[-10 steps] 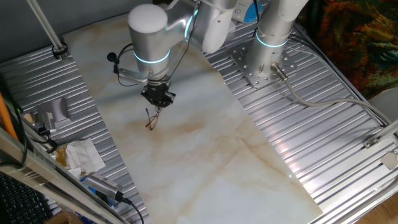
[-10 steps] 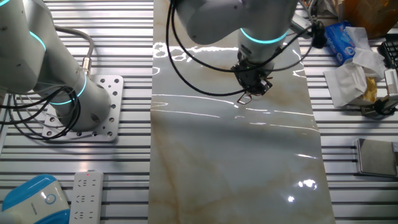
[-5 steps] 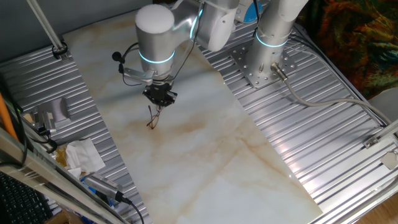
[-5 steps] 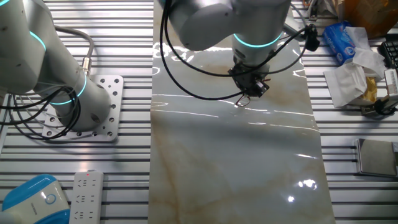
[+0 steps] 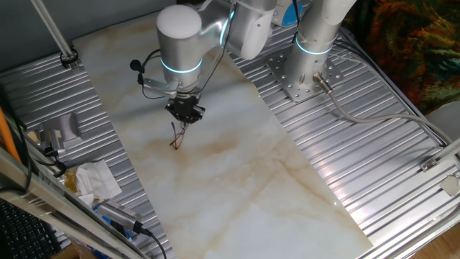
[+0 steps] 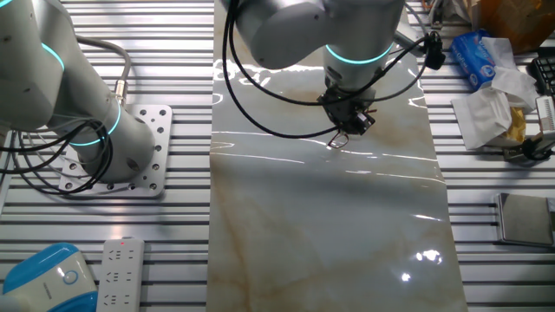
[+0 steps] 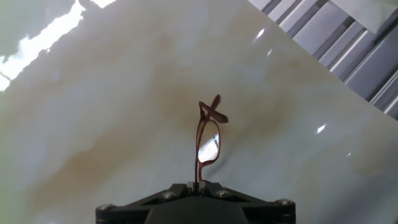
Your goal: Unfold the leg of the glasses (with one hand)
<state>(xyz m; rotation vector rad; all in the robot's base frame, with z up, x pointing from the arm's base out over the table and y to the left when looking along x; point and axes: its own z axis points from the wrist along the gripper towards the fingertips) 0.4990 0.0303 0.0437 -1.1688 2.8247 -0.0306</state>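
Your glasses (image 7: 208,144) hang straight out from the jaws, pinched at one end of the thin reddish-brown frame, with one clear lens (image 7: 209,147) just beyond the fingertips. At the far end from the jaws two wire arms cross in an X (image 7: 212,110). In one fixed view the glasses (image 5: 176,137) dangle directly under the gripper (image 5: 185,115), their lower tip at or just above the marble tabletop (image 5: 237,165); you can't tell contact from here. In the other fixed view they're a small loop (image 6: 337,139) just below the fingers.

Jaws: closed down to a sliver, clamped on the frame wire. The gripper (image 7: 198,185) touches nothing but the glasses.

Off to the side of the jaws, past the marble edge: crumpled tissue (image 5: 93,180), and a blue packet (image 6: 473,54) on the ribbed metal surface (image 5: 345,137).
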